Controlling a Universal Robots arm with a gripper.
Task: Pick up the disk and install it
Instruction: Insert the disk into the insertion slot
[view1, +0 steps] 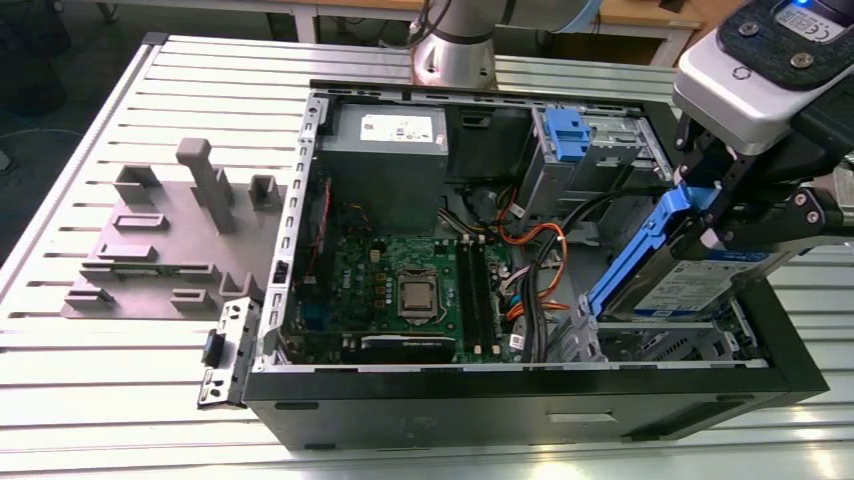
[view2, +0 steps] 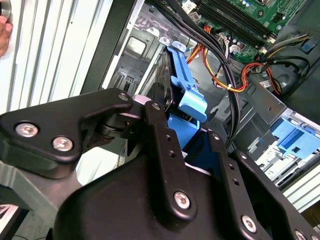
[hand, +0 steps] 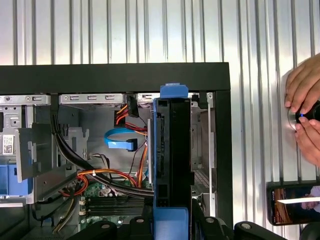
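Where the open computer case (view1: 534, 385) is bounded by its black wall at the exterior view's right, the disk (view1: 687, 285) is held tilted over the drive bay (view1: 667, 345), with little free room left between that wall and the bay's metal frame. Orange and black cables (view1: 541, 250) are routed just beside the bay, between it and the motherboard (view1: 400, 290), and a person's hand (hand: 305, 115) is seen over the slatted worktop (view1: 120, 400) outside the case. The tool (view1: 727, 225) is clenched on the disk's upper end.

Robotics lab, slatted aluminium bench (view1: 107, 400), opened computer case (view1: 507, 400)
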